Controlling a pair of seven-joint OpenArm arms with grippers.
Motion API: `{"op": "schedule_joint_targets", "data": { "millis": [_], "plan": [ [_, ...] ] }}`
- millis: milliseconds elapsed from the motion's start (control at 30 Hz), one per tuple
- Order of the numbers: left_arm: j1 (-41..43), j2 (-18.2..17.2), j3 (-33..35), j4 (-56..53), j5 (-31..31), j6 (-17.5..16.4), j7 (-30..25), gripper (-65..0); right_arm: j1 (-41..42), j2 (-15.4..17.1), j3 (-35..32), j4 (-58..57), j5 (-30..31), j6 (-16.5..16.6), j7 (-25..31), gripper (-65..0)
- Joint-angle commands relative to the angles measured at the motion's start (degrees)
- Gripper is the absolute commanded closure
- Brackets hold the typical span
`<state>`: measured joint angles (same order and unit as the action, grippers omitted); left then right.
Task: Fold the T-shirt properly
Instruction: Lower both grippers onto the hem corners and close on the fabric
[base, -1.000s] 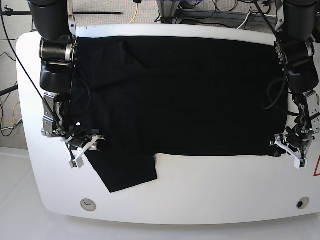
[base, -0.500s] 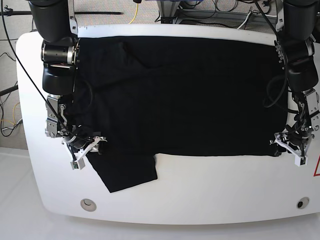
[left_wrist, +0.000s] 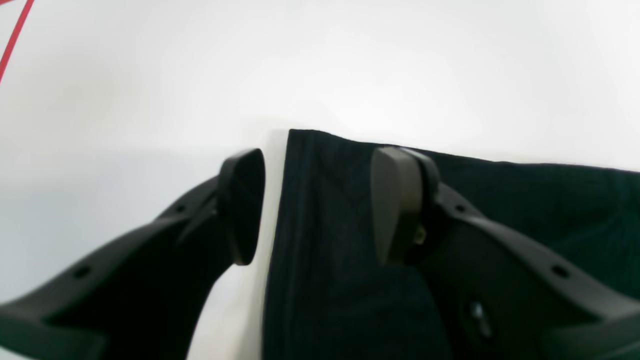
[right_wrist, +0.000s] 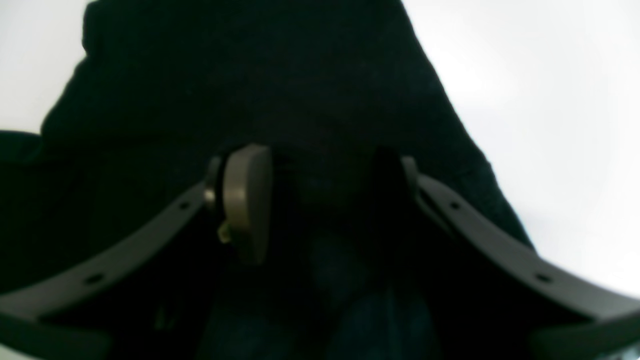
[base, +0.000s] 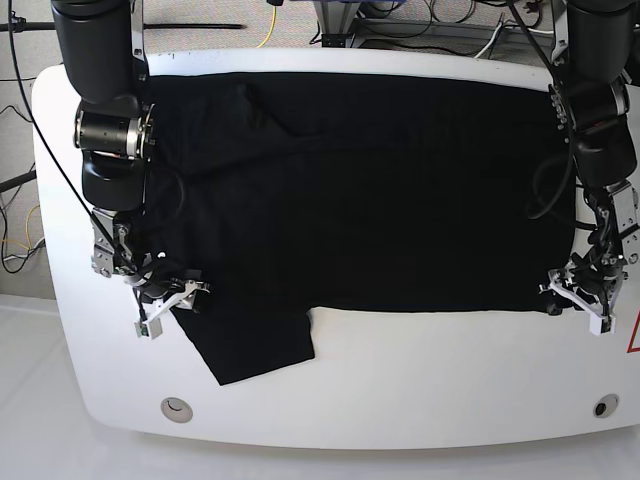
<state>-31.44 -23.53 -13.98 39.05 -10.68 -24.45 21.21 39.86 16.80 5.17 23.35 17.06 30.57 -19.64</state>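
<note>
While the black T-shirt (base: 360, 190) lies spread flat over most of the white table (base: 420, 385), plain side up, both arms reach down to its near edge, one at each end. One short sleeve (base: 255, 345) sticks out from that near edge toward the table's front, and a few creases run across the cloth close to the far rim.

At the shirt's near corner on the base view's right, the left gripper (base: 578, 302) hangs low with its jaws about half open. From the left wrist view, the shirt's corner (left_wrist: 320, 210) stands between the two fingers (left_wrist: 395, 200): one finger is over the cloth, the other is over bare table just beside the cloth's edge. Neither pad presses the fabric, so nothing is held there.

At the shirt's other end, where the sleeve joins the body, the right gripper (base: 172, 303) is also down at the cloth. In the right wrist view its jaws stand apart, with dark fabric (right_wrist: 250, 75) filling the space between and beyond them. One pale pad (right_wrist: 247, 200) shows clearly; the other is lost in shadow against the black cloth. Whether the pads touch the fabric I cannot tell, but they are not closed on it.
</note>
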Motion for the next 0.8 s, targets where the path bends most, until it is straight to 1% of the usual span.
{"op": "schedule_joint_targets", "data": {
  "millis": [0,233,500,567,767],
  "plan": [
    [-1.73,-1.15,-0.14,-0.78,-0.63,0.17,-1.43,-32.2,1.92,0.20,0.23,0.46,0.31,0.20,0.96,-32.1],
    [-2.26,-1.21,-0.08,-5.05,-0.01,0.02,-2.98,-32.8,0.44,0.44,1.04,0.98,0.18,-0.20,1.56,-32.0],
    [-2.11,-1.09,-0.11,-5.49,0.15,0.11,-2.92,-33.1,-1.02,0.51,2.33,3.46,0.12,0.02,1.12,-32.1],
    [-1.62,-1.34,-0.14,-4.91,-0.25,0.15,-2.73,-32.8,-1.31,0.30,1.41,8.12,-0.19,0.01,-1.09,-32.2],
    [-1.19,-1.41,-0.20,-4.84,-0.24,0.27,-2.80,-32.7,-1.72,0.29,1.16,9.95,-0.19,0.04,-2.48,-32.3]
  ]
}}
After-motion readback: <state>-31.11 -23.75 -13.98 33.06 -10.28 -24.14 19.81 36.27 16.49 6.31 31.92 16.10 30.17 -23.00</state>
